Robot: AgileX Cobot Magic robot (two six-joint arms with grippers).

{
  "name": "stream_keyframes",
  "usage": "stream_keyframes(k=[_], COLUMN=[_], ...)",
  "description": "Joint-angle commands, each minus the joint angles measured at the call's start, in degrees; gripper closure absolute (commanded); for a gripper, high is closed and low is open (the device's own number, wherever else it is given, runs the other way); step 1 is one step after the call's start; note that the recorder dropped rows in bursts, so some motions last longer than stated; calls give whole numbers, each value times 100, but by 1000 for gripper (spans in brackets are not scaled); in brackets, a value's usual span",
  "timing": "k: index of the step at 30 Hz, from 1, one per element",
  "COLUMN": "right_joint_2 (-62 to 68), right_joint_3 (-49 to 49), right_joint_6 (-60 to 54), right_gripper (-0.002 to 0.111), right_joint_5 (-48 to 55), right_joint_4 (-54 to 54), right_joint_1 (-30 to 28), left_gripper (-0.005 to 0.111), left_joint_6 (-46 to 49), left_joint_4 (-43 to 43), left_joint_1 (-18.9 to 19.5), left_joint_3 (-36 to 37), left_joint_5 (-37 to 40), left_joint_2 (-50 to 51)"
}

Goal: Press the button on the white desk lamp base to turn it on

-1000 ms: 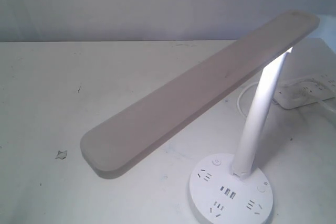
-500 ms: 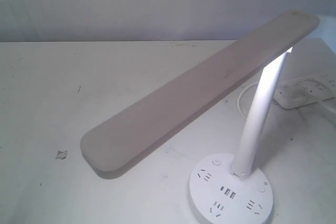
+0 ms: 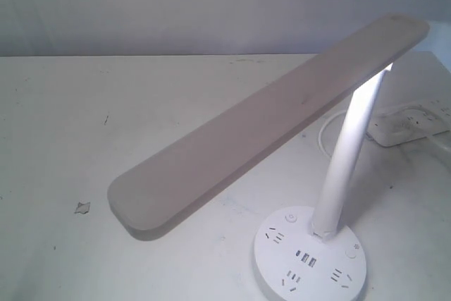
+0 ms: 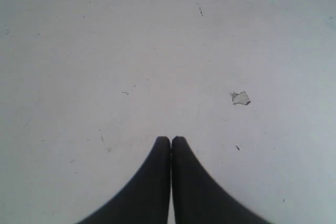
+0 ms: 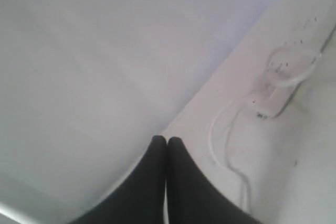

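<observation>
Lower right of exterior view, white desk lamp base point(image 3: 320, 281) sitting (buttons point(image 3: 289, 217) untouched), white desk lamp point(image 3: 275, 121) shining, left gripper point(image 4: 171, 141) and right gripper point(image 5: 167, 140) each pressing fingertips together, gripping nothing.

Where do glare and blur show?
Exterior view: slim white tubular lamp pole overexposed beneath the long flat white lamp head. Right wrist view: soft, white rectangular power strip smeared. Left wrist view: sharpest, evenly lit around the black left pincer.
</observation>
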Motion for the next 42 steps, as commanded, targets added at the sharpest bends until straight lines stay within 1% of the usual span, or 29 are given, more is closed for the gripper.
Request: stream_keyframes(k=[1, 7, 13, 15, 20, 24, 26, 27, 28, 29, 32, 34, 42], right_joint_2=[-33, -33, -33, -33, -33, -33, -33, -33, -33, -33, -33, -33, -33], right_joint_3=[26, 26, 26, 26, 26, 26, 26, 26, 26, 26, 26, 26, 26], right_joint_6=[-2078, -2137, -2155, -2480, -3878, -4105, -4084, -4084, -4084, -4084, -4054, -4039, -4039], right_gripper=[108, 108, 108, 108, 108, 108, 108, 108, 108, 108, 108, 108, 108], right_joint_5=[-121, 232, 1066, 1124, 1119, 1112, 1072, 1072, 1072, 1072, 1050, 1015, 1178], right_joint_4=[-17, -34, -148, -161, -172, -107, 614, 1482, 1804, 2044, 2284, 3063, 3067], right_joint_1=[-40, -40, -40, -40, -40, -40, -40, -40, -40, -40, -40, -40, -40], left_gripper=[107, 107, 107, 107, 107, 107, 107, 107, 107, 107, 107, 107, 107], left_joint_6=[-17, -17, -17, -17, -17, -17, -17, -17, -17, -17, -17, -17, -17], left_joint_4=[0, 0, 0, 0, 30, 30, 30, 30, 30, 30, 30, 30, 30], left_joint_1=[-31, -31, -31, -31, -31, -31, -31, -31, -31, -31, -31, -31, -31], left_joint_3=[19, 19, 19, 19, 19, 19, 19, 19, 19, 19, 19, 19, 19], left_joint_5=[17, 17, 17, 17, 17, 17, 17, 17, 17, 17, 17, 17, 17], left_joint_2=[-21, -21, -21, -21, -21, -21, -21, -21, -21, -21, -21, -21, -21])
